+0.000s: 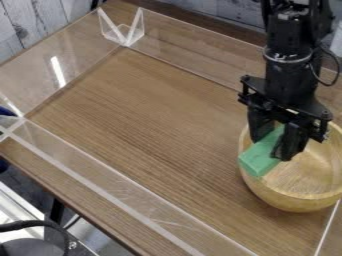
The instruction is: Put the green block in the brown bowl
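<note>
One green block (263,156), pinched between the jaws of the gripper (282,146), hangs tilted over the near rim of the brown bowl (310,187). It looks light, rigid and smooth-faced; gripping across its narrow sides seems safest against slipping.

1. This looks like a robotics lab or test cell, not a home.
2. A wood-grain worktop (147,110) is fenced by low clear plastic walls (80,160), with a clear bracket (123,27) at the far corner, forming an enclosed work area.
3. A black robot arm (291,40) stands over the worktop's right side.
4. Pale plank boarding (34,25) shows behind the far edge.
5. Dark, rounded equipment (40,240) sits below the near edge; what it is cannot be told.
</note>
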Action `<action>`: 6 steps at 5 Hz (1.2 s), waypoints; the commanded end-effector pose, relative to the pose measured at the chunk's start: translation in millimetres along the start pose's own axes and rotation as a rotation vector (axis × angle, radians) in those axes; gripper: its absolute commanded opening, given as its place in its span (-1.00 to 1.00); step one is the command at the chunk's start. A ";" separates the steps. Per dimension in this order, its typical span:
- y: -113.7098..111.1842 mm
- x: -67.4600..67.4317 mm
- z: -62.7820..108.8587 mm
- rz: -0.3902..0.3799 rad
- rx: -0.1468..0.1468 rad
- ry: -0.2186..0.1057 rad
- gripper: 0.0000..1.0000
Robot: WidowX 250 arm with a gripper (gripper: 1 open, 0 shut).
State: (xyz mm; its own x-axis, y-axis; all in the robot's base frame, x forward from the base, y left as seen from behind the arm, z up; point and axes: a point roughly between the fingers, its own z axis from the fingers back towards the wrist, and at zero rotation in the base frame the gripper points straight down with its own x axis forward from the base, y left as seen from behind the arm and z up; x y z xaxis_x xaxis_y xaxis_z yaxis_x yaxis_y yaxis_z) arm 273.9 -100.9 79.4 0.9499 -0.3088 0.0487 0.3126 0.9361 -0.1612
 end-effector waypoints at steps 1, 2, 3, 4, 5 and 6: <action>0.3 12.0 9.6 -0.008 0.005 -0.048 -1.00; 0.6 13.9 7.1 -0.010 0.006 -0.045 -1.00; 1.1 15.3 5.7 -0.010 0.007 -0.043 -1.00; 1.9 16.2 4.9 -0.009 0.008 -0.041 -1.00; 2.9 17.1 3.9 -0.008 0.008 -0.039 -1.00; 3.8 17.9 3.0 -0.007 0.008 -0.037 -1.00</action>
State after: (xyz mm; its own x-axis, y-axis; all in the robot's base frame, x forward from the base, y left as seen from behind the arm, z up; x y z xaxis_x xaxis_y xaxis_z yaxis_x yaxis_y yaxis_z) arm 279.4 -101.8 67.4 0.9489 -0.3147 0.0248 0.3145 0.9359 -0.1588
